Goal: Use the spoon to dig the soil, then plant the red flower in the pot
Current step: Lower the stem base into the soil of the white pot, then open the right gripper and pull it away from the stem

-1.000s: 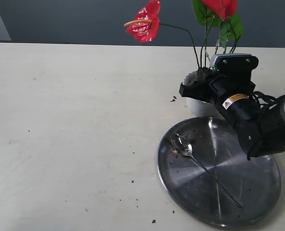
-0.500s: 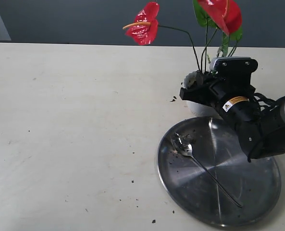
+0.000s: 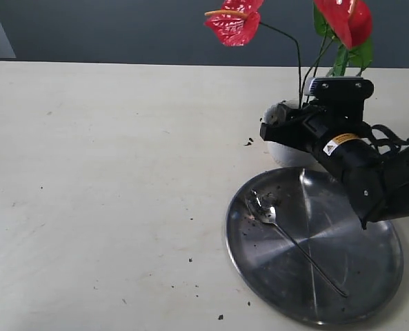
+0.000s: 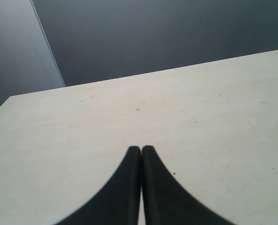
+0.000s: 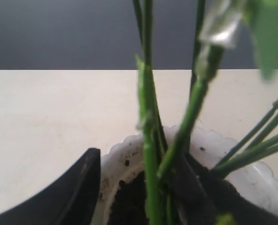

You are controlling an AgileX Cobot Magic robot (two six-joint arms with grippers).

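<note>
The red flower (image 3: 235,21) stands upright in the white scalloped pot (image 3: 285,154), and its second bloom (image 3: 347,18) sits further right. Its green stems (image 5: 148,140) go down into the dark soil (image 5: 129,201) inside the pot (image 5: 120,159). My right gripper (image 3: 272,129) is at the pot's mouth, open. One finger (image 5: 80,187) stays outside the rim, the other (image 5: 190,187) sits against the stems. The silver spoon (image 3: 287,238) lies on the steel plate (image 3: 370,276), its bowl dirty. My left gripper (image 4: 141,150) is shut over bare table, with nothing in it.
The round steel plate lies in front of the pot with soil crumbs on its far-left part. More crumbs (image 3: 249,142) dot the table left of the pot. A dark wall rises behind the table's far edge.
The flower's blooms have swung to the right and risen a little; the stems now stand straighter in the pot. The right gripper has shifted slightly right. The spoon has stayed put.
</note>
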